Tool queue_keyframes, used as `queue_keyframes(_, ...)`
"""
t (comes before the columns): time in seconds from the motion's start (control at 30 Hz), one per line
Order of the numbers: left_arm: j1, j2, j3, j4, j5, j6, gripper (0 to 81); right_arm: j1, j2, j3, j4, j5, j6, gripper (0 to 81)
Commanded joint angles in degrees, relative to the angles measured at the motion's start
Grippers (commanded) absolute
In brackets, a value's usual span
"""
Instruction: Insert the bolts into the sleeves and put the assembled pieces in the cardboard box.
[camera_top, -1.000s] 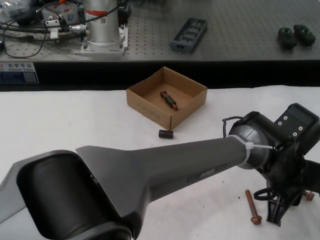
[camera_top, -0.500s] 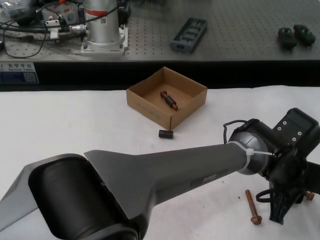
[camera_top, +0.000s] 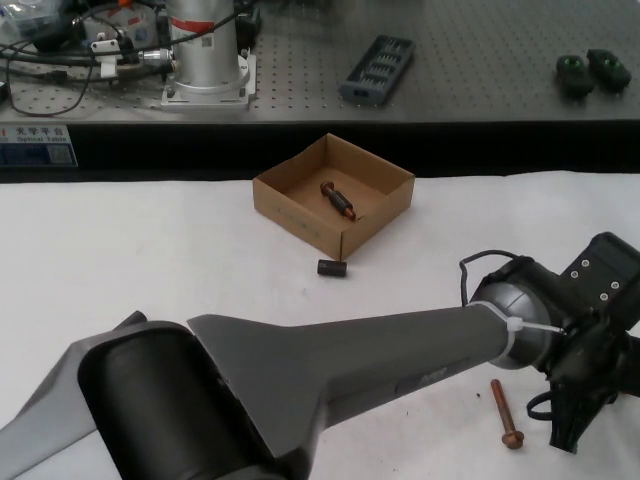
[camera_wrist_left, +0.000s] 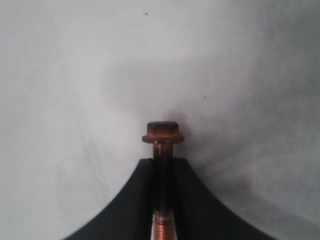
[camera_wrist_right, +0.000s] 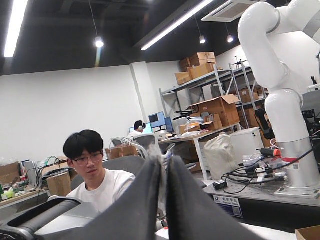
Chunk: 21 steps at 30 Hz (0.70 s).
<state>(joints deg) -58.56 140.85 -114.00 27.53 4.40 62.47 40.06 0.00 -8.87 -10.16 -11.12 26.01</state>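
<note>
Bench (camera_top: 150, 260), assembled piece (camera_top: 338, 200) in cardboard box (camera_top: 295, 218); bolt (camera_wrist_left: 162, 134) between left fingers (camera_wrist_left: 130, 200), right fingers (camera_wrist_right: 145, 200) together.

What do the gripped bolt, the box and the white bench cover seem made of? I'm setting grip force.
The bolt: metal, copper-coloured with a dull sheen; threads and a flanged hex head show. The cardboard box: plain brown cardboard, matte, with thin folded walls. The bench cover: white and matte, probably cloth or paper; the look leaves that open.
</note>
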Motion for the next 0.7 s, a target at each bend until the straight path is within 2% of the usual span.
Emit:
queue_keyframes(0.0,-0.39,1.17,-0.18,-0.69,-0.99,-0.87,0.6,0.06,0.30,-0.58,-0.06,-0.16,-0.33,5.6)
queue_keyframes(0.3,1.02,-4.21,-0.18,-0.12,-3.04,-12.53,0.6,0.06,0.30,-0.72,-1.39,-0.16,-0.23,5.6)
queue_keyframes(0.67,8.81,-10.96,-0.18,16.90,-3.14,-28.35,0.6,0.06,0.19,-0.71,-14.73,-2.80,8.22,5.6)
